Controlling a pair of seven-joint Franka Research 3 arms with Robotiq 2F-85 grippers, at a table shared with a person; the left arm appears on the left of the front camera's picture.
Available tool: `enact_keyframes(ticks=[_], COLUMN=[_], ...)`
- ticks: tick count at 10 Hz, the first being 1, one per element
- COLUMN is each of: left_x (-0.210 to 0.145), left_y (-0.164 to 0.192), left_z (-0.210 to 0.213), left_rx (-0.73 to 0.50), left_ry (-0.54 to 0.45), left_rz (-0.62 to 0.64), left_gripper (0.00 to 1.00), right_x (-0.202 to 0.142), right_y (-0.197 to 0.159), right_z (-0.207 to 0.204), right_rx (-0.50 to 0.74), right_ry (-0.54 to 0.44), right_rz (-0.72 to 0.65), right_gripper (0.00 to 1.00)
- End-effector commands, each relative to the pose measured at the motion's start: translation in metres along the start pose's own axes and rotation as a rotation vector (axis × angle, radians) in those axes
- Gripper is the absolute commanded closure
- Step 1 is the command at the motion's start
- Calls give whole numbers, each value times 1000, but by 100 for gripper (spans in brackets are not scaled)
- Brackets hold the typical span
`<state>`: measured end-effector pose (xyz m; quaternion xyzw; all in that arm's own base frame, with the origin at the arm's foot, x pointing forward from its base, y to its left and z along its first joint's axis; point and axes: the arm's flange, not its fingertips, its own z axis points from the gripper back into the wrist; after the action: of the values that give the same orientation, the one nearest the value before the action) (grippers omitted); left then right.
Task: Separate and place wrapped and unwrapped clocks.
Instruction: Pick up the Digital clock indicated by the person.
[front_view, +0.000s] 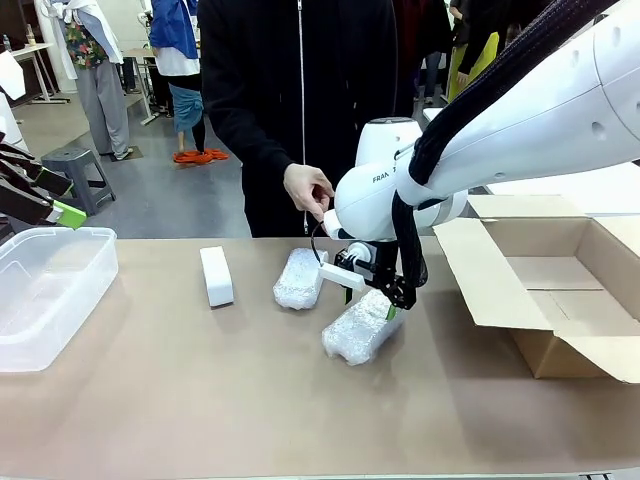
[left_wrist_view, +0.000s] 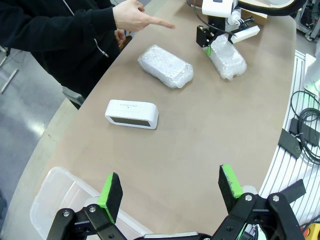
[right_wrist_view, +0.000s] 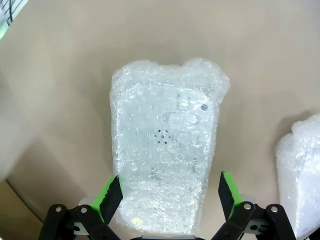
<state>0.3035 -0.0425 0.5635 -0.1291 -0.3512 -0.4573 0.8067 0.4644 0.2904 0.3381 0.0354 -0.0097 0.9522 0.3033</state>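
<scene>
One wrapped clock (front_view: 360, 328) in bubble wrap lies mid-table, also in the right wrist view (right_wrist_view: 167, 145). My right gripper (right_wrist_view: 169, 195) is open, its green pads (right_wrist_view: 111, 196) straddling the bundle's near end; from the front the gripper (front_view: 378, 292) hangs just over it. A second wrapped clock (front_view: 300, 278) lies left of it (left_wrist_view: 166, 66). Further left sits the unwrapped clock (front_view: 216, 276), a plain white block (left_wrist_view: 132, 114). My left gripper (left_wrist_view: 170, 187) is open above the table's left end, holding nothing, far from all three.
A clear plastic bin (front_view: 50, 290) stands at the left edge, under my left gripper (front_view: 45, 200). At the right is an open cardboard box (front_view: 560, 290). The person stands across the table, one hand (front_view: 308, 188) pointing toward the wrapped bundles (left_wrist_view: 137, 17).
</scene>
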Motion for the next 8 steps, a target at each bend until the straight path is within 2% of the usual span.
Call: enact_keyframes(ticks=[1, 3, 5, 8], left_x=[-1, -1, -1, -1], left_y=[1, 1, 1, 1], left_z=[-1, -1, -1, -1], left_rx=[-13, -13, -13, -13], left_ry=[-9, -9, -9, -9], left_rz=[-1, -1, -1, -1], left_gripper=[0, 0, 0, 0], right_x=[9, 12, 15, 21], right_y=[5, 11, 12, 13], right_z=[-8, 0, 1, 0], right_rx=[11, 1, 32, 16], right_ry=[-43, -46, -89, -87], right_rz=[-28, -44, -62, -108], right_gripper=[0, 0, 0, 0])
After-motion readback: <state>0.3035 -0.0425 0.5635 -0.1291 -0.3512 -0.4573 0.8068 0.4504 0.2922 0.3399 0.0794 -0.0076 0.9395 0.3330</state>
